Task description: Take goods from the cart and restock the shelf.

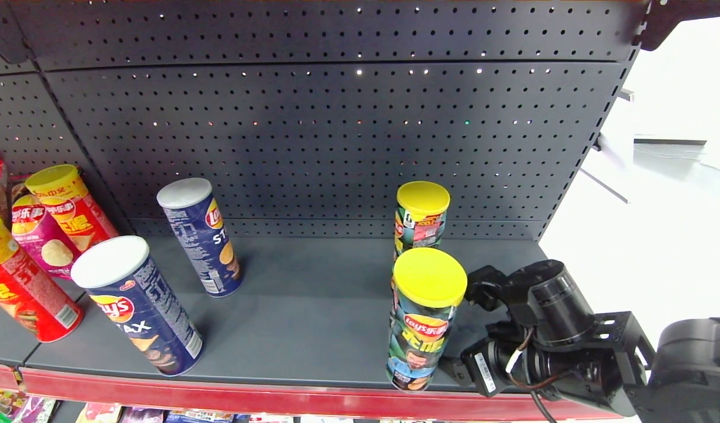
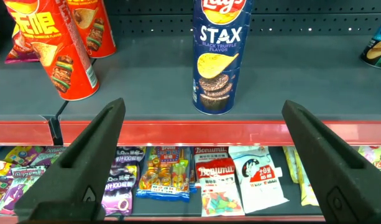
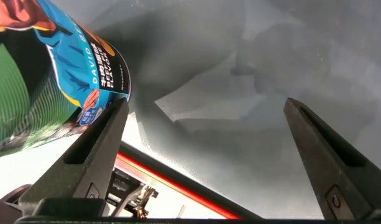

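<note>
Head view: the shelf point(image 1: 312, 305) carries two yellow-lidded cans at its right, a rear can point(image 1: 421, 217) by the back panel and a front can point(image 1: 424, 317) upright near the red edge, with blue cans point(image 1: 139, 302) and red cans point(image 1: 19, 288) to the left. The right arm point(image 1: 548, 341) sits low, just beside the front can, wrist turned toward it. Left wrist view: the left gripper point(image 2: 202, 104) has its fingers wide apart, holds nothing, and faces the shelf front below a blue can point(image 2: 218, 56); packets point(image 2: 209, 180) fill the tier beneath. Right wrist view: the right gripper point(image 3: 204, 102) is spread with nothing between its fingers; the front can point(image 3: 47, 81) stands outside one finger, on the shelf. Judged progress: this can is placed; the bare middle of the shelf suggests further stock is due
</note>
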Controlling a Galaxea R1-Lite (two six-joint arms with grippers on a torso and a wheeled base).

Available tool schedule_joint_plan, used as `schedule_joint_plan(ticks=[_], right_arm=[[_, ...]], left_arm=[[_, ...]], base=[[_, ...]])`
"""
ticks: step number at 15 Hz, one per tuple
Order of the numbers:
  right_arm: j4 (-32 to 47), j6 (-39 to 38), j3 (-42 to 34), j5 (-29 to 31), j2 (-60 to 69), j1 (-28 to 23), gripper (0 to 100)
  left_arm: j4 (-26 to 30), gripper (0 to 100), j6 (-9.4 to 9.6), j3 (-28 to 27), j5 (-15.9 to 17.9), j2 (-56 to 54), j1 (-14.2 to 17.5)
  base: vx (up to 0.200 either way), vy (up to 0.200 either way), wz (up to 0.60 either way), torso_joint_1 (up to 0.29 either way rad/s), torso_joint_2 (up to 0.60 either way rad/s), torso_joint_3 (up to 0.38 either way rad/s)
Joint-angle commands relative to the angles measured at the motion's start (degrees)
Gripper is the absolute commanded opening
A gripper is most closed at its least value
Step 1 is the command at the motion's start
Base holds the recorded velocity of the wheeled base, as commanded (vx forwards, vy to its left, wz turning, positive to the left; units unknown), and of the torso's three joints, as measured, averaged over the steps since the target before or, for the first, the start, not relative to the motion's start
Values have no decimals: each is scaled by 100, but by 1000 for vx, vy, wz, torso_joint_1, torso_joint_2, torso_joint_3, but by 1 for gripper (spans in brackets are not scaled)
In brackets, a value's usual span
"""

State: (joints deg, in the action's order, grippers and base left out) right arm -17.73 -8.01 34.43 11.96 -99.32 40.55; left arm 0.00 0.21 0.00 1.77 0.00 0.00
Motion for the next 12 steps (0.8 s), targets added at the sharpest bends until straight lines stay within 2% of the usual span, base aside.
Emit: schedule_joint_plan(ticks=[1,4,12], right_arm=[[-3,1,-15,-1,0,-3,100],[-3,10,-41,-1,466,-354,100],[-3,19,-1184,-9,2443,-794,100]], left_arm=[[0,100,-3,0,-1,0,0],[0,100,6,0,-1,0,0],[0,100,6,0,-1,0,0]], base=[[0,0,0,0,0,0],[0,0,0,0,0,0],[0,0,0,0,0,0]])
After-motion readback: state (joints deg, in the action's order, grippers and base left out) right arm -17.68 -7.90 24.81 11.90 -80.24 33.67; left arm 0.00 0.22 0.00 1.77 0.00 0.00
